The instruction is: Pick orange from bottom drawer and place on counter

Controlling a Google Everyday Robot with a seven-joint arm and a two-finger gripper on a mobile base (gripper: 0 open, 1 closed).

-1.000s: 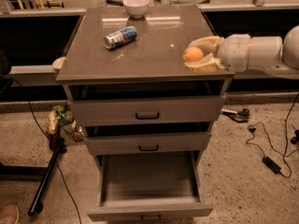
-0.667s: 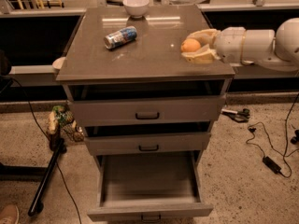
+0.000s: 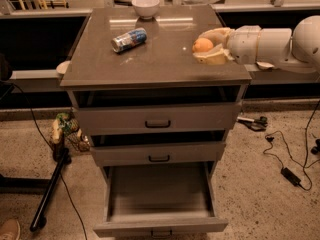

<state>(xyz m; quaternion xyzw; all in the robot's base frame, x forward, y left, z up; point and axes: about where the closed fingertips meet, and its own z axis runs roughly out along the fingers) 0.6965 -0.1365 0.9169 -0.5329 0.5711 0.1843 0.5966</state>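
Observation:
The orange is small and round and sits between the two pale fingers of my gripper. The gripper is shut on it and reaches in from the right, over the right side of the glossy grey-brown counter. I cannot tell whether the orange touches the counter top. The bottom drawer stands pulled open below, and its plain grey inside holds nothing that shows.
A blue-and-white can lies on its side on the counter's left half. A white bowl stands at the counter's back edge. The two upper drawers are slightly open. Cables lie on the floor at right, a dark pole at left.
My gripper has carried the orange toward the counter's back and slightly left, from the counter's right edge further in over its top.

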